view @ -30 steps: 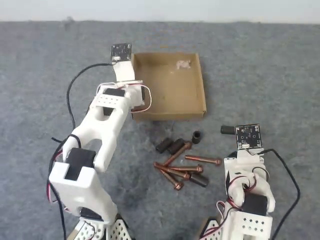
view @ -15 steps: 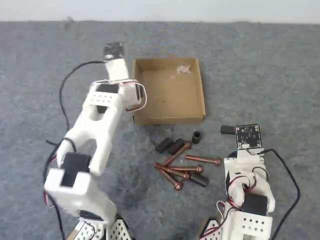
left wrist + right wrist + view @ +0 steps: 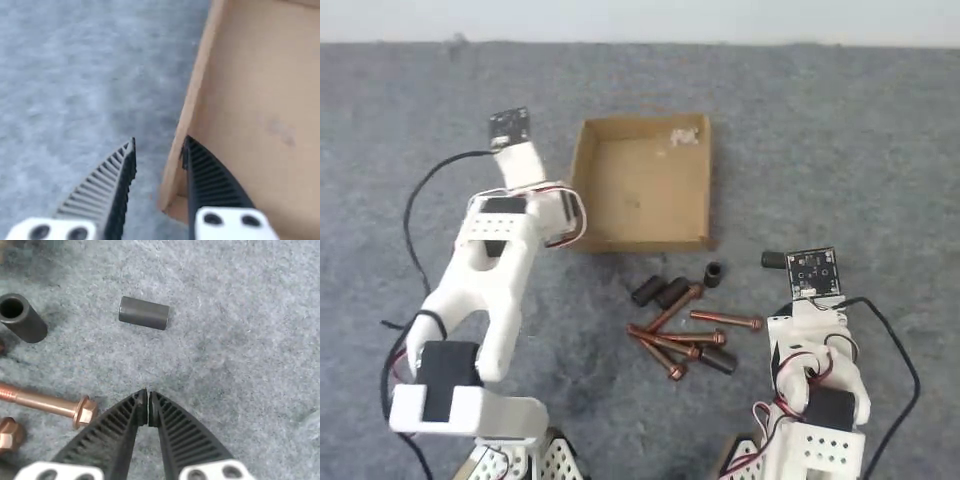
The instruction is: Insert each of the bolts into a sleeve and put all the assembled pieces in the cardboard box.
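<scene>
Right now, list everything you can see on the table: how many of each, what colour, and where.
cardboard box: one, brown, far middle of the table, no bolts or sleeves in it
bolts: five, copper, loose in a pile in front of the box
sleeves: five, black; four around the bolt pile, one of them standing on end; one lying apart toward the right arm
table: one, grey fuzzy cover
left arm: one, white, left of the box
right arm: one, white, right of the bolt pile
left gripper: black fingers, open, astride the box's left wall near its near corner
right gripper: black fingers, shut, over the cover beside a bolt head
</scene>
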Robot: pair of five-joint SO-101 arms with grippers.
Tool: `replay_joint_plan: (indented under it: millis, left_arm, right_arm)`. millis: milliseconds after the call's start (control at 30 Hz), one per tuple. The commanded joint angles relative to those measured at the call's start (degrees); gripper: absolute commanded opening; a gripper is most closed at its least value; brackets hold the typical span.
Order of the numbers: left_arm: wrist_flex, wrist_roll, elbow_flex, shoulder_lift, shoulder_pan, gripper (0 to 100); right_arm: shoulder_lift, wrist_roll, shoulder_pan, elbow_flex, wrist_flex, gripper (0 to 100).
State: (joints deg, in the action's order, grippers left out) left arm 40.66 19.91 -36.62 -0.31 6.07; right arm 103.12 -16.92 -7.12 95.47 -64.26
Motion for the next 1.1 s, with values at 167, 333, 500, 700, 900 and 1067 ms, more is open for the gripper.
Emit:
replay_joint_plan:
  millis: [167, 333, 500, 700, 900, 1067]
  left_arm:
    - [-0.44, -0.53, -0.84, -3.60, 5.19, 14]
    - [-0.35, -0.44, -1.19, -7.12, 4.92, 14]
    - [-0.26, 0.70, -4.18, -15.21, 4.84, 14]
    - [8.53, 5.27, -4.97, -27.25, 5.10, 14]
    - [5.54, 5.19, -15.25, -29.54, 6.24, 14]
    - [-1.76, 1.41, -21.49, -29.54, 8.35, 1]
  right_arm:
    - [0.57, -0.88, 0.48, 0.97, 1.45, 0.6]
    - [0.48, -1.14, 0.48, 0.97, 1.10, 0.6]
    - [0.48, -1.05, 0.48, 0.97, 1.10, 0.6]
    - [0.48, -1.05, 0.48, 0.97, 1.01, 0.6]
    - [0.48, -0.88, 0.40, 0.97, 1.01, 0.6]
    - [0.84, -0.79, 2.07, 0.97, 1.27, 0.6]
